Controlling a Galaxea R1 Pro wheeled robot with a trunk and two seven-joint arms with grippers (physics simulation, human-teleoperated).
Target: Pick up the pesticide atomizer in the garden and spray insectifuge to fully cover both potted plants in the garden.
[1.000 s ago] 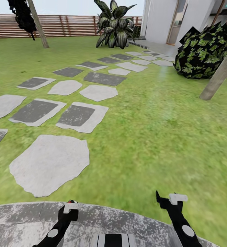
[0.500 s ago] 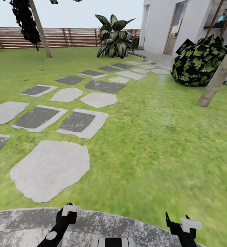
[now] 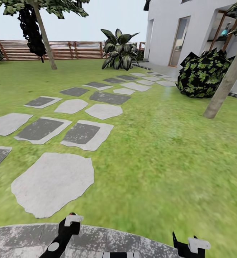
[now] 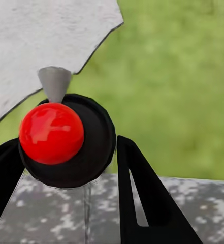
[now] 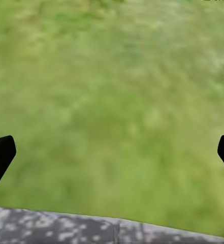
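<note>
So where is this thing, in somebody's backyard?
Most likely, yes: a home garden. There is a green lawn crossed by grey stepping stones, a brown wooden slat fence at the far end, and a white house with a doorway at the right. Trees and leafy shrubs stand around the edges.

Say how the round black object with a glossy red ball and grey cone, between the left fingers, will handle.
The round black object looks rigid and small, sitting between the fingers, so probably light. Its rounded side and glossy ball suggest it could slip or twist.
</note>
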